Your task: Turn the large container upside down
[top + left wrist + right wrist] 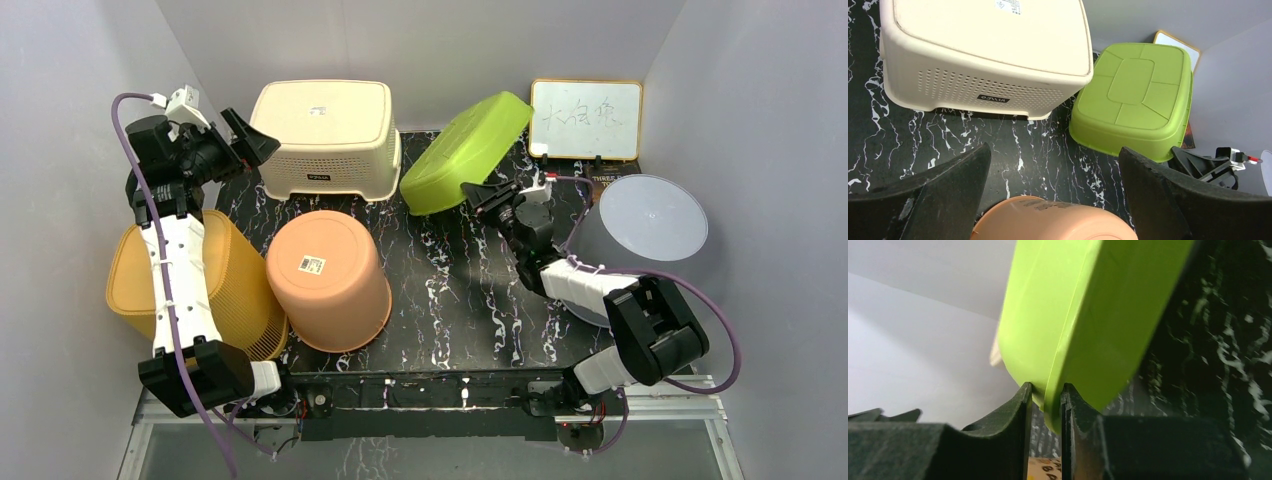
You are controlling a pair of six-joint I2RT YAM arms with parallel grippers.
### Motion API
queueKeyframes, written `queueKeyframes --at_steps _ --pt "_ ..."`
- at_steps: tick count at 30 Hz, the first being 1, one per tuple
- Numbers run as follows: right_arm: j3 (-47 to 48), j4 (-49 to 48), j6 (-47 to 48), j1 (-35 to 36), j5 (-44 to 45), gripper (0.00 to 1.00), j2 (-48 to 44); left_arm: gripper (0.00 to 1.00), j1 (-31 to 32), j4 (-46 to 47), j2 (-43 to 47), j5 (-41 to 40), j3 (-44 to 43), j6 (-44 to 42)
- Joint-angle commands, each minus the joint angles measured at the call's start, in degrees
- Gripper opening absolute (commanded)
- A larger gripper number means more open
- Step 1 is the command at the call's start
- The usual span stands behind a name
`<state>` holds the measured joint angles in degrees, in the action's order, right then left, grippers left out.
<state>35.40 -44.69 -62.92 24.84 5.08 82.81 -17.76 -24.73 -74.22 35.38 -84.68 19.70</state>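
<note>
Black marble-pattern table (pixel 450 290) carries everything.

Grey round plastic bin (pixel 650 230), right side: flat base faces the camera, the right arm crosses its lower part.

Cream rectangular perforated plastic basket (pixel 325 135), back left: bottom up, label on the base, mouth down on the table.

Yellow ribbed plastic basket (pixel 240 280), left edge: upside down under the left arm, mouth down on the table. Cannot tell what is inside.

Orange round plastic bucket (pixel 325 275), centre left: base up and standing level, sticker on the base, beside the yellow basket.

Lime-green rectangular plastic basin (pixel 465 150), the task's thing, back centre between the cream basket and the whiteboard. It is tilted steeply, panelled base turned up and to the left. Low end is near the table, high end is up by the whiteboard. The inside faces away, contents not visible.

Small white dry-erase board with a wooden frame (pixel 585 118) stands upright at the back right with scribbles on it.

Right gripper (pixel 1047 405) is at the basin's near lower rim. Its fingers are pinched together on the thin green rim, one on each side.

Left gripper (pixel 1054 149) hangs above the table in front of the cream basket, well apart from the basin. Its fingers are spread wide and hold nothing.
</note>
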Motion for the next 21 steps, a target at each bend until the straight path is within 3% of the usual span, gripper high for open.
queueKeyframes --at_steps 1,13,19,21 --pt "-0.5 25.3 7.7 0.8 6.5 0.19 1.0 0.98 0.1 1.7 2.2 1.3 1.0 0.2" --pt "-0.9 28.0 9.7 3.7 6.0 0.22 1.8 0.98 0.2 1.6 2.4 1.3 1.4 0.1" --pt "0.5 31.5 13.6 6.4 5.6 0.34 -1.1 0.98 0.2 1.3 2.0 1.3 1.9 -0.2" --pt "2.0 34.1 17.9 8.4 7.8 0.44 -3.3 0.98 0.2 0.9 1.9 0.9 1.9 -0.6"
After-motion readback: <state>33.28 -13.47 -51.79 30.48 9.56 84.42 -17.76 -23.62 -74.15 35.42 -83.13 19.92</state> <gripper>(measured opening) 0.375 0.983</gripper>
